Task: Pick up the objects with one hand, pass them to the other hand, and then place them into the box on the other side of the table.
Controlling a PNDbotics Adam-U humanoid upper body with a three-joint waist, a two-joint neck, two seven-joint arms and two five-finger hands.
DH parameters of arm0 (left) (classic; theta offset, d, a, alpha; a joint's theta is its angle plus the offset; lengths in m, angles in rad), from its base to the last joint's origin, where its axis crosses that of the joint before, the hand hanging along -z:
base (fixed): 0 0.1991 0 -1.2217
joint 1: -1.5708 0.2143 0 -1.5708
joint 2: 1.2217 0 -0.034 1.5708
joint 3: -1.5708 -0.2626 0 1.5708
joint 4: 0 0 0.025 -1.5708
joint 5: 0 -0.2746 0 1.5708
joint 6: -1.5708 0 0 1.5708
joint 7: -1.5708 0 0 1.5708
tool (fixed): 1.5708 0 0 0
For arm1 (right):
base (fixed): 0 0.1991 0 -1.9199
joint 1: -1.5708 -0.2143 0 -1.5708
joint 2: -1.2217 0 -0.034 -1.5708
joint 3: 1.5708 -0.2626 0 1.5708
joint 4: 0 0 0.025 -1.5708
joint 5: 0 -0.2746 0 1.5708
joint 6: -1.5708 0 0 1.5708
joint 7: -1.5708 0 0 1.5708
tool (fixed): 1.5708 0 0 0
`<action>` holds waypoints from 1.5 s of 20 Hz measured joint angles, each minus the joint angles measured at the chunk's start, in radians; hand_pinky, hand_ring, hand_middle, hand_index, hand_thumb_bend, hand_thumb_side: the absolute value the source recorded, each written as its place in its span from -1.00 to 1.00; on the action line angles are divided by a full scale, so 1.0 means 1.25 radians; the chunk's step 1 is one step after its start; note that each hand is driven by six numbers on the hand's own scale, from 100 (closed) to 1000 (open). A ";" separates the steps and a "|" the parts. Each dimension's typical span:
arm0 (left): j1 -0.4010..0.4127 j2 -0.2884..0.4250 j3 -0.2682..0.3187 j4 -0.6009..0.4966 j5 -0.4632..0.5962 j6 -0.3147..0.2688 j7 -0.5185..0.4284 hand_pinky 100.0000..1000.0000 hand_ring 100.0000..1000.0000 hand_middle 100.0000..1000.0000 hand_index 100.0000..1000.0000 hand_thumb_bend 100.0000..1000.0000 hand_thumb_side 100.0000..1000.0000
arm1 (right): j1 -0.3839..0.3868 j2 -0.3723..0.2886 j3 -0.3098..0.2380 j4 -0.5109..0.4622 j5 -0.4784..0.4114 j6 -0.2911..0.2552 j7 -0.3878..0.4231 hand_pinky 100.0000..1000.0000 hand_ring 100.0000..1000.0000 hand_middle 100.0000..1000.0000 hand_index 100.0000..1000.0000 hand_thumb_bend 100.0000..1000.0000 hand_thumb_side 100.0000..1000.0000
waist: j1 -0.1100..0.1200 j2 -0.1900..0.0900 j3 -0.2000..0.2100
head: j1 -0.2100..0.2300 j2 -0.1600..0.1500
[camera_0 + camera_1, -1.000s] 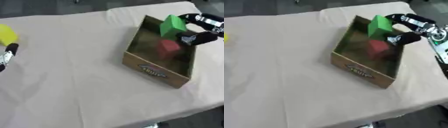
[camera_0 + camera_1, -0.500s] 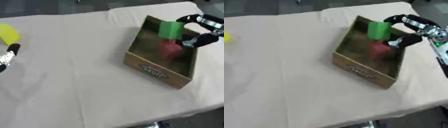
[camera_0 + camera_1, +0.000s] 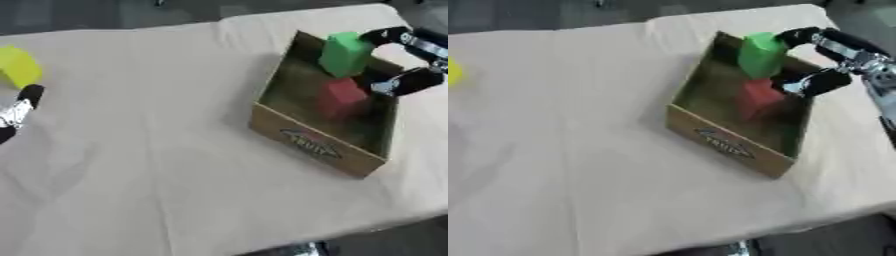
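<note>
Right hand [image 3: 820, 60], fingers curled round the green rectangular block [image 3: 759, 54], holds it over the brown cardboard box [image 3: 726, 145] at far right; it looks light and rigid, best gripped across its flat sides.

Box walls [image 3: 315, 145] around red block [image 3: 339, 97]

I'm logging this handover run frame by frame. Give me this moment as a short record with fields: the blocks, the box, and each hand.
box: brown cardboard box, open top, on the table's right side
green block: green block over the box's far end, at the right hand's fingers
red block: red block inside the box
yellow block: yellow block on the table's far left, outside the box
right hand: right hand above the box's far right rim, fingers curled by the green block
left hand: left hand at the left edge, near the yellow block
surface: table with a beige cloth
</note>
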 measured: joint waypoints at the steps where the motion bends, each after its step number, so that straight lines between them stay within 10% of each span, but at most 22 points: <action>1: 0.000 0.000 0.000 0.000 0.000 0.000 0.000 0.37 0.35 0.17 0.67 0.03 -0.22 | 0.000 -0.001 0.000 -0.002 0.000 0.003 -0.005 1.00 0.71 0.67 0.84 -0.33 -0.68 | 0.000 0.000 0.000 | 0.001 0.000; 11: -0.001 0.000 0.000 0.000 0.000 0.000 -0.001 0.37 0.35 0.17 0.66 0.02 -0.22 | 0.007 -0.002 -0.014 -0.015 -0.055 0.053 -0.054 1.00 0.60 0.49 0.73 -1.00 -1.00 | 0.000 0.000 -0.001 | 0.005 0.000; 15: -0.001 0.000 0.008 -0.001 -0.002 0.002 0.004 0.37 0.35 0.17 0.66 0.01 -0.23 | 0.007 -0.002 -0.033 -0.043 -0.162 0.082 -0.080 1.00 0.53 0.46 0.65 -1.00 -0.12 | 0.000 0.000 -0.001 | 0.018 0.000; 30: 0.006 0.019 0.087 -0.020 -0.004 0.055 0.076 0.34 0.32 0.14 0.64 -0.35 -0.10 | 0.039 -0.006 -0.094 -0.128 -0.489 0.151 -0.170 1.00 0.47 0.47 0.59 -1.00 -0.08 | 0.000 0.000 0.000 | 0.127 -0.001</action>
